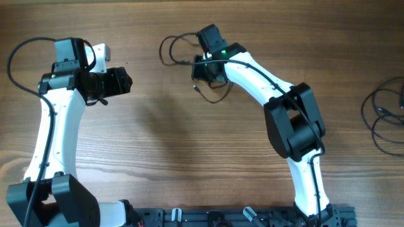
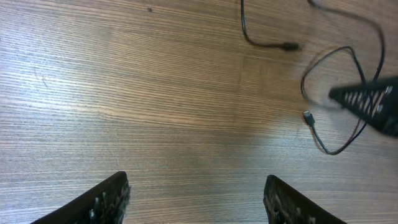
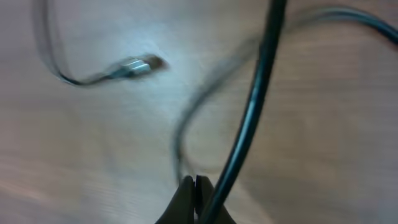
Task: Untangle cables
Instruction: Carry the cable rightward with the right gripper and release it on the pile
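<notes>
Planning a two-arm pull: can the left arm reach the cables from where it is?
Probably yes. Only bare table lies between the open left gripper and the cables; a free plug end lies on the near side. The right gripper, apparently shut on one strand, crowds the far side.

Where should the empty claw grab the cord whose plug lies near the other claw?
Pinch the cord just behind its plug, with the open left claw coming straight down. That bit lies flat and alone on the table, nothing crossing it.
</notes>
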